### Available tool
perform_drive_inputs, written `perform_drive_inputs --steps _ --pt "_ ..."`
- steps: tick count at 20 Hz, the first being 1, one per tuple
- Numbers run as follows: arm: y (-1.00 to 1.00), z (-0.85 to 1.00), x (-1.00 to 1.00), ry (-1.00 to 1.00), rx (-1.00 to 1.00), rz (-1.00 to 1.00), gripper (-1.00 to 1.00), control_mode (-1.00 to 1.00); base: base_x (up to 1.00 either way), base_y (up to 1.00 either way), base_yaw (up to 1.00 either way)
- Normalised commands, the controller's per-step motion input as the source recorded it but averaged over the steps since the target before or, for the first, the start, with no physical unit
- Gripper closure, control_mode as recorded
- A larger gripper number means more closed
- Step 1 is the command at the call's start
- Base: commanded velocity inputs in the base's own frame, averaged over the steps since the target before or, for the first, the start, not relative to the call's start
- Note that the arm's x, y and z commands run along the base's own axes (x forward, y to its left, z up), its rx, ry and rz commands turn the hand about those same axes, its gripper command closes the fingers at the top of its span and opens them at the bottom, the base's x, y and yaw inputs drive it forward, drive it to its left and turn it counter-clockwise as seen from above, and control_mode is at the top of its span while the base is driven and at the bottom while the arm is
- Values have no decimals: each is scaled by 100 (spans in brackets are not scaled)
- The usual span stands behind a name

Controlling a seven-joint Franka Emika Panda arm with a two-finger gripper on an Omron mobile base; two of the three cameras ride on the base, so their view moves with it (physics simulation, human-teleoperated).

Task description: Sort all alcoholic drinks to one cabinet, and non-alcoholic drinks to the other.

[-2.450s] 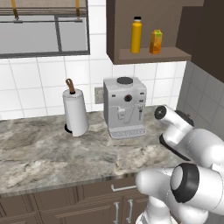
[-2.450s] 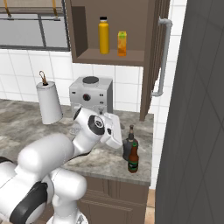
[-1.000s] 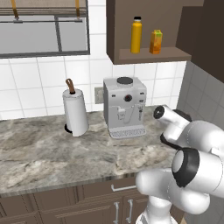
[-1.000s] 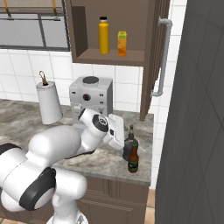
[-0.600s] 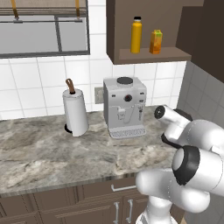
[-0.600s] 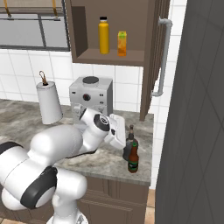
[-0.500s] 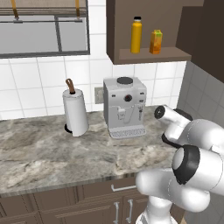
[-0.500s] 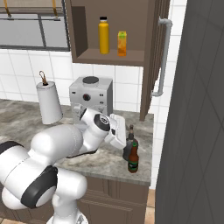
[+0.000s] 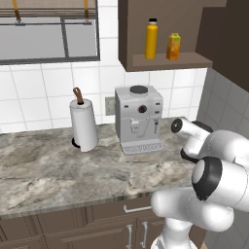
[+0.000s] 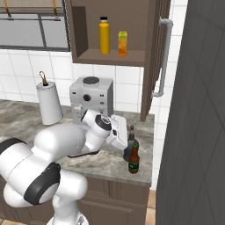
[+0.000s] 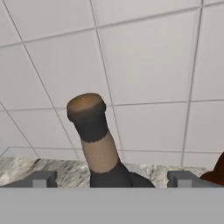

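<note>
In the hand view the squat black bottle (image 11: 94, 135) stands close ahead, its narrow neck rising between my two finger tips. My gripper (image 11: 111, 179) is open, with a gap on each side of the neck. The brown beer bottle (image 10: 133, 160) stands just right of the black bottle (image 10: 130, 134) near the counter's front right corner, with my gripper (image 10: 124, 137) beside them. The tall yellow-orange bottle (image 10: 104, 36) and the juice carton (image 10: 122, 44) stand on the shelf of the open wall cabinet (image 10: 110, 57), whose door carries a long grey handle (image 10: 163, 57).
A grey coffee machine (image 9: 140, 119) stands against the tiled wall below the cabinet. A paper towel roll (image 9: 83, 124) is to its left on the marble counter (image 9: 58, 170). A tall dark grey panel (image 10: 197, 132) bounds the counter on the right.
The hand has crept a little farther right toward the two dark bottles. The bottles and the shelf items have not moved.
</note>
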Motion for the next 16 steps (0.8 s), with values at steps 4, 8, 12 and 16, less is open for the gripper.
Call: perform_drive_inputs --steps 4,8,12,16 --pt "-1 -6 1 0 0 0 -100 -100 0 0 0" --pt "-2 -3 1 0 -1 0 -100 -100 0 0 0" --pt "-3 0 0 0 -2 0 -100 -100 0 0 0" --pt "-4 0 0 0 -2 0 -100 -100 0 0 0"
